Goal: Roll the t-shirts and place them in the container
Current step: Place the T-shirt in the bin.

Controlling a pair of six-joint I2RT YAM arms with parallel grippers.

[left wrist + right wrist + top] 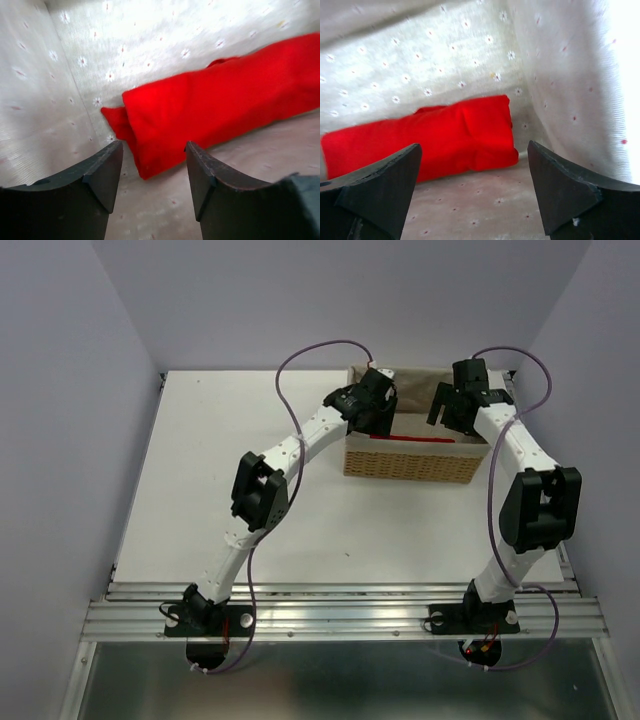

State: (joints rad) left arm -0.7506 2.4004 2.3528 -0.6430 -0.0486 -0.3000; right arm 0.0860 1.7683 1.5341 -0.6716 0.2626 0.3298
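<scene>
Matt red cloth t-shirt (210, 115); rough woven wicker basket (410, 464), flower-printed fabric lining (445, 55).

Two slim robot limbs on show: the left arm (300, 445) and right arm (510, 440), each built of white tube links between chunky black joint housings. A thin purple cable (300, 355) loops off each one. The black bases (195, 612) both show a speck of red. Up close, the left pincer (154, 150) and right pincer (474, 146) carry dark, matte, wedge-shaped fingers (560, 185) with bevelled inner edges.
</scene>
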